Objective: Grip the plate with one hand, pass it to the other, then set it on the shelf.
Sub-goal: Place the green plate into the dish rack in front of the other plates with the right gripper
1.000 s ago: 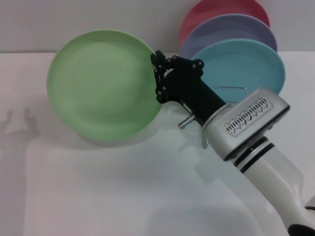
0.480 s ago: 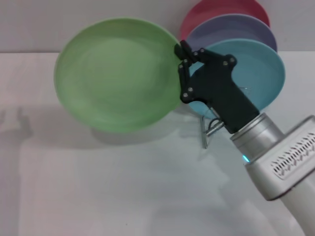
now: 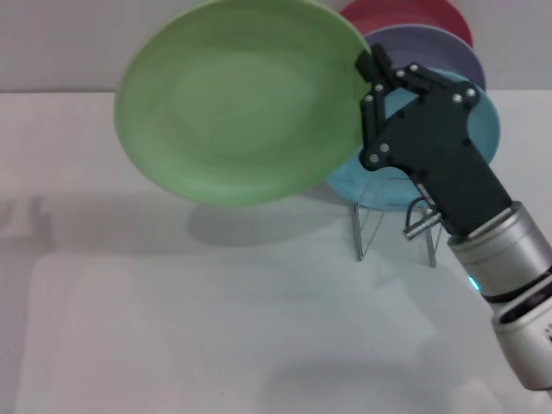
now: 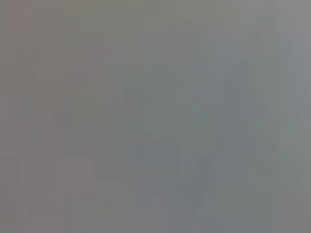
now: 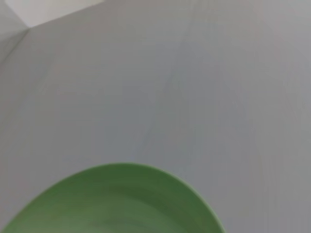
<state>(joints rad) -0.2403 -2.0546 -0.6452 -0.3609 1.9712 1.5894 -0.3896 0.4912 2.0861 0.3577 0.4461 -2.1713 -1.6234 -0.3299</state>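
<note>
The right pincer (image 3: 373,71) is clamped on the right-hand rim of the light green plate (image 3: 246,99), which it holds in the air above the white surface (image 3: 216,328), to the left of the shelf (image 3: 392,228). The plate extends leftward from the pincer, tilted with its hollow face toward the head camera and slightly upward, its widest span running left to right. Its top edge is cut off by the frame. Behind the pincer, a teal-blue plate (image 3: 483,121), a lavender plate (image 3: 431,47) and a red plate (image 3: 405,13) stand in the shelf, partly hidden by the arm and the green plate. The right wrist view shows only an arc of the green plate (image 5: 116,204). The left pincer appears in no view; the left wrist view is a featureless grey.
</note>
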